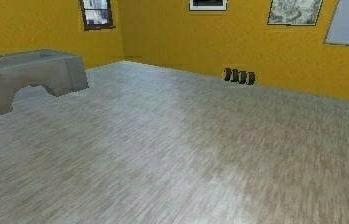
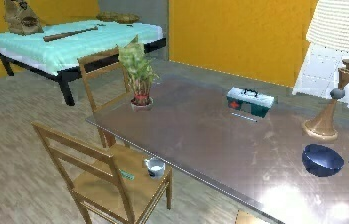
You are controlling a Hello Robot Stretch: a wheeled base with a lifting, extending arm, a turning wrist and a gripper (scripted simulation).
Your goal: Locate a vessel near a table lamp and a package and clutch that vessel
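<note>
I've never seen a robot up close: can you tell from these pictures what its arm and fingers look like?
Not from these. The arm side view looks over a brown table with a potted plant, a teal box and a blue bowl; the forward view faces wood floor and orange walls.

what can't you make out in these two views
- table lamp, arm side view: shade cut by the top and right edges.
- wall pictures, forward view: cut by the top edge.
- row of small dark things, forward view: too small to name.
</note>
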